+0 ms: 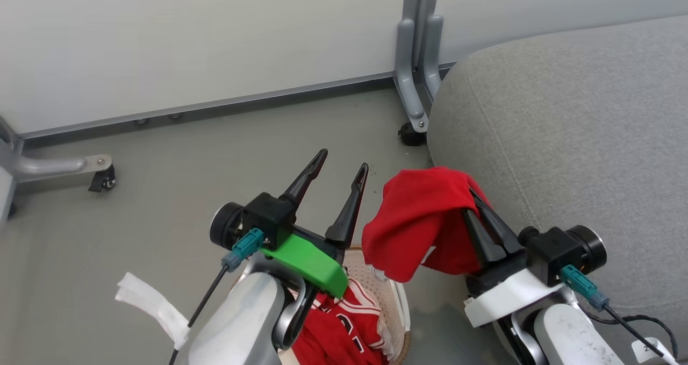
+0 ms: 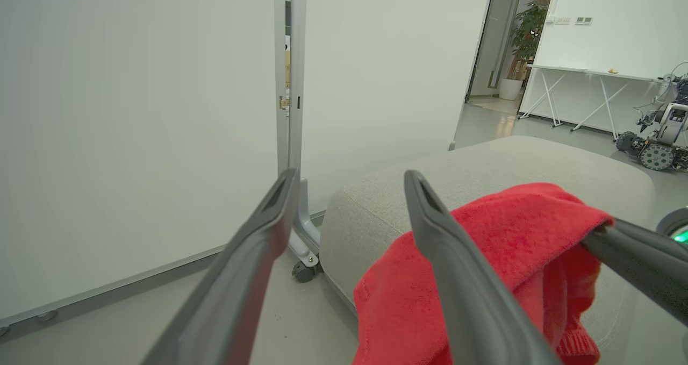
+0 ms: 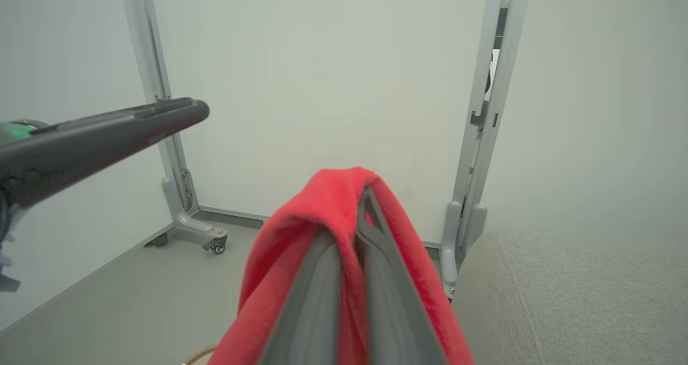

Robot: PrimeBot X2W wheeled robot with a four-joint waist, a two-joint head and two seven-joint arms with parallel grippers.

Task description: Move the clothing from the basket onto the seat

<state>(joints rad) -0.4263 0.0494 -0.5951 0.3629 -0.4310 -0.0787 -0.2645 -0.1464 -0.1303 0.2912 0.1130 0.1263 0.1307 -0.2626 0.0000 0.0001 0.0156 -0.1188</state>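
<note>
Grey floor [image 1: 215, 155] carries the basket [image 1: 376, 281]. Right hand [image 1: 475, 201], clenched on the red garment [image 1: 414, 220], has the seat [image 1: 564, 139] immediately to its right; left hand [image 1: 344, 159] is released.

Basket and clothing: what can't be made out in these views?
- Head view: basket mostly behind the left arm and cut by the bottom edge; its contents can't be counted.
- Head view: jersey lettering half covered by that arm, unreadable.
- Right wrist view: red garment runs off the bottom edge, lower end unseen.
- Head view: right fingers have tips buried in that garment; grip spot hidden.
</note>
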